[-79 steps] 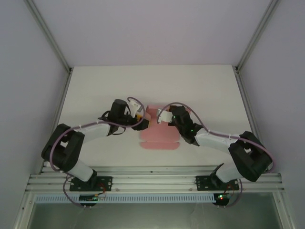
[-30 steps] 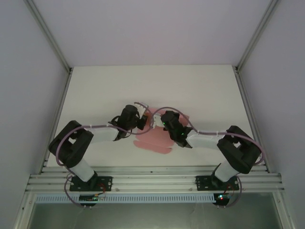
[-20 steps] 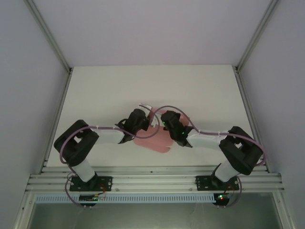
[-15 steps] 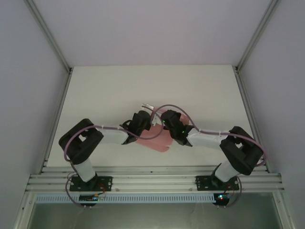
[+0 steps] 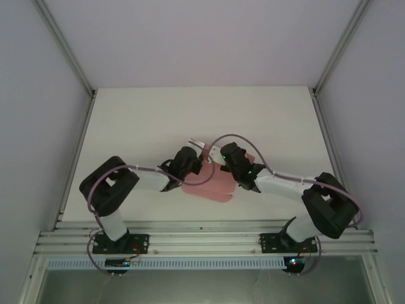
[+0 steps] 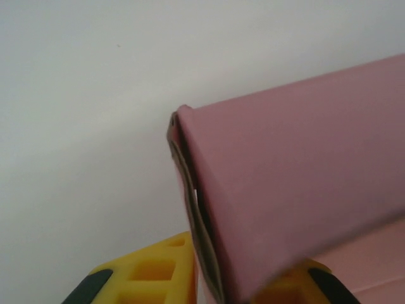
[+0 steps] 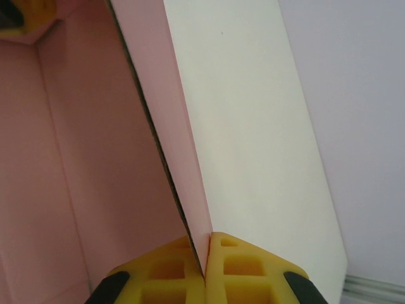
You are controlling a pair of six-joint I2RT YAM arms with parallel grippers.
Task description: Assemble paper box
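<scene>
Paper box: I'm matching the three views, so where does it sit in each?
Top external: box at picture centre, on the table.
Left wrist: right half, a folded pink panel.
Right wrist: left half, its pink inner faces.
Shared landmark: the white table.

On table point(image 5: 145, 120): paper box point(image 5: 209, 187); left hand point(image 6: 209, 288) at its left edge, right hand point(image 7: 205, 266) at right edge.
</scene>
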